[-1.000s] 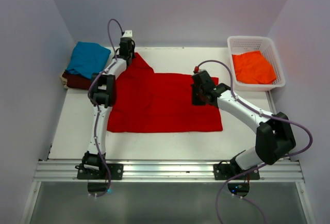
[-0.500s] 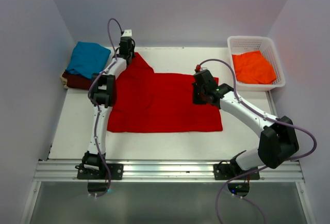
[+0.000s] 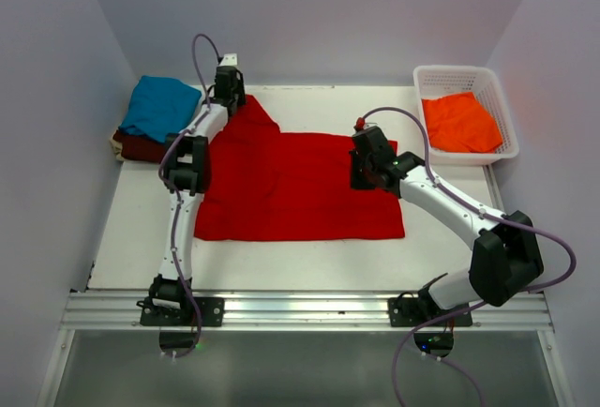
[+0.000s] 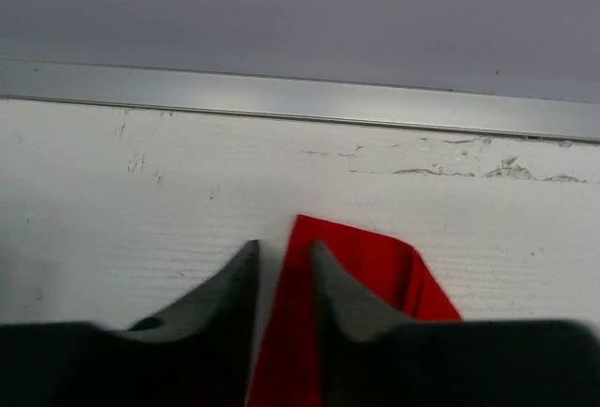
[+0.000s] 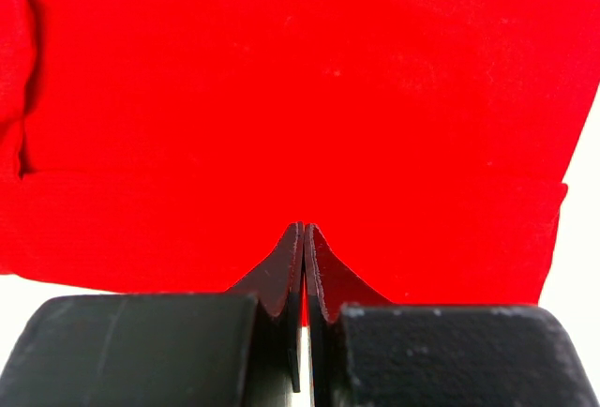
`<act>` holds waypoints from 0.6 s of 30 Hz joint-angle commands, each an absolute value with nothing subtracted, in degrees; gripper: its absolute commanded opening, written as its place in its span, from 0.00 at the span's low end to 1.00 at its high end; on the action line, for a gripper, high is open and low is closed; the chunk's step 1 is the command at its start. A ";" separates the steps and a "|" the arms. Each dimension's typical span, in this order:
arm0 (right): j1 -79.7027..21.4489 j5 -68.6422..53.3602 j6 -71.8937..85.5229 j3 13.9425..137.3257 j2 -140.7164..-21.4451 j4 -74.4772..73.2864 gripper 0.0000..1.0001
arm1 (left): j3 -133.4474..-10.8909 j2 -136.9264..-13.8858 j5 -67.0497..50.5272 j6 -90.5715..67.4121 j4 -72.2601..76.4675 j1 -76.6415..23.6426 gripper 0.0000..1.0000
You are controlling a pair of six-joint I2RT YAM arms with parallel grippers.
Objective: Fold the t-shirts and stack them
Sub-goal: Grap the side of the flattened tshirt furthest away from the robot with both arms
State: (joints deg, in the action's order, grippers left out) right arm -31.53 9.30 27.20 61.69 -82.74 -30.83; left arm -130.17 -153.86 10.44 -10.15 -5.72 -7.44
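A bright red t-shirt lies spread flat on the white table. My left gripper is at its far left corner. In the left wrist view the jaws stand narrowly apart, with the red cloth's edge lying flat between and ahead of them. My right gripper is over the shirt's right part. In the right wrist view its jaws are closed tip to tip at the hem of the red cloth. A teal t-shirt lies folded on a maroon one at the far left. An orange t-shirt is in the basket.
A white lattice basket stands at the far right corner. Walls close in the table at the left, back and right. A metal rail runs along the table's far edge, close ahead of my left gripper.
My right gripper rose slightly, and my left gripper opened a little. The red shirt has not visibly moved.
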 commanded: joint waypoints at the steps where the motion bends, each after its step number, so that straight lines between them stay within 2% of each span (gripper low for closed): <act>1: -31.46 8.70 27.77 61.79 -80.77 -30.85 0.00 | -131.05 -153.38 10.63 -11.78 -6.16 -6.50 0.46; 3: -31.55 8.70 27.69 61.61 -80.60 -30.85 0.00 | -127.19 -151.19 10.28 -11.52 -2.92 -6.50 0.76; 5: -31.47 8.70 27.77 61.79 -80.77 -30.76 0.00 | -123.51 -149.95 9.93 -11.25 -0.98 -6.50 0.84; 12: -31.55 8.52 27.77 62.23 -81.39 -30.59 0.00 | -133.59 -154.95 8.35 -10.81 -8.00 -6.50 0.84; 13: -31.47 8.53 27.77 62.31 -81.47 -30.59 0.00 | -132.38 -154.60 7.74 -10.72 -7.39 -6.50 0.79; 14: -31.46 8.44 27.77 62.40 -81.56 -30.50 0.00 | -131.84 -154.34 7.13 -10.64 -6.95 -6.50 0.61; 16: -31.46 8.18 27.77 62.49 -82.18 -30.41 0.00 | -132.18 -154.25 6.24 -10.72 -7.03 -6.33 0.35; 17: -31.55 8.17 27.77 62.49 -82.26 -30.32 0.00 | -132.54 -154.60 6.15 -10.98 -7.55 -6.15 0.16; 18: -31.55 8.00 27.77 62.49 -82.44 -30.24 0.00 | -132.97 -155.03 5.89 -11.16 -8.34 -6.07 0.11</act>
